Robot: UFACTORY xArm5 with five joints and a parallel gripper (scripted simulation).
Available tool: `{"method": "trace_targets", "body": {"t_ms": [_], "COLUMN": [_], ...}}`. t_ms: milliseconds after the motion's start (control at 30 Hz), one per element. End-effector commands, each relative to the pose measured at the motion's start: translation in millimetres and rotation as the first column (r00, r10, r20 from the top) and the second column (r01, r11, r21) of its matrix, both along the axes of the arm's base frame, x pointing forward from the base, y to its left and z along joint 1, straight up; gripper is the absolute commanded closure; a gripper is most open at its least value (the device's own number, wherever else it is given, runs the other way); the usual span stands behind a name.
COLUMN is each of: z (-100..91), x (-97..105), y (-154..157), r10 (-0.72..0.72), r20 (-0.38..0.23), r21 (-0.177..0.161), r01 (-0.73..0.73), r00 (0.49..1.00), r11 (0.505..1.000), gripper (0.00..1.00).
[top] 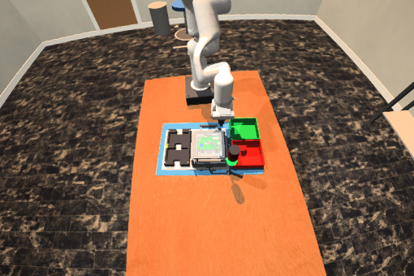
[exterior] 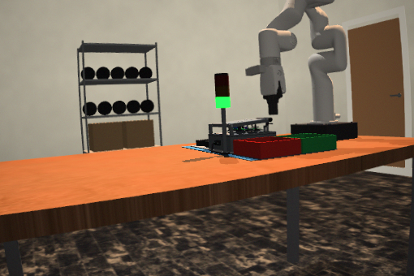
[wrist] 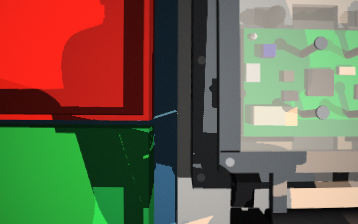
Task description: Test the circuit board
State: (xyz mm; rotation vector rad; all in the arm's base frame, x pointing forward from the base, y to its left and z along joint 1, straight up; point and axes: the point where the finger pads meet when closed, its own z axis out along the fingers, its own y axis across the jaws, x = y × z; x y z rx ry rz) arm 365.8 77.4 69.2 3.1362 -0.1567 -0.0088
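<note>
With the light [exterior: 222, 101] green and the board [top: 208, 143] under the closed lid [top: 207, 148] at frame centre, my claw [exterior: 273, 109], fully shut and empty, hangs above the lid's far edge; missing the tab leaves the hook engaged

- An orange wooden table [top: 213, 227] on dark legs carries everything.
- A blue mat [top: 161, 168] lies at its centre.
- The arm's black base [top: 194, 98] sits at 12 o'clock from the mat.
</note>
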Motion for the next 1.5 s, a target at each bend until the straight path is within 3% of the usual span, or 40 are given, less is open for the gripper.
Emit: {"method": "trace_targets", "body": {"t_ms": [0,133,633,1033,1233,1467], "z": [23.5,31.8,31.9,31.9,31.9,31.9], "x": [1.7,1.7,1.7,1.7,1.7,1.7], "y": [0.4,0.4,0.4,0.4,0.4,0.4], "r10": [0.000,0.000,0.015,0.168,0.346,0.572], "r20": [0.005,0.005,0.005,0.005,0.005,0.005], "r21": [0.001,0.001,0.001,0.001,0.001,0.001], "r01": [0.000,0.000,-0.015,-0.168,-0.346,-0.572], "r00": [1.000,1.000,1.000,0.986,0.938,0.820], "r11": [1.000,1.000,1.000,0.986,0.938,0.820], "gripper": [1.00,1.00,1.00,1.00,1.00,1.00]}}
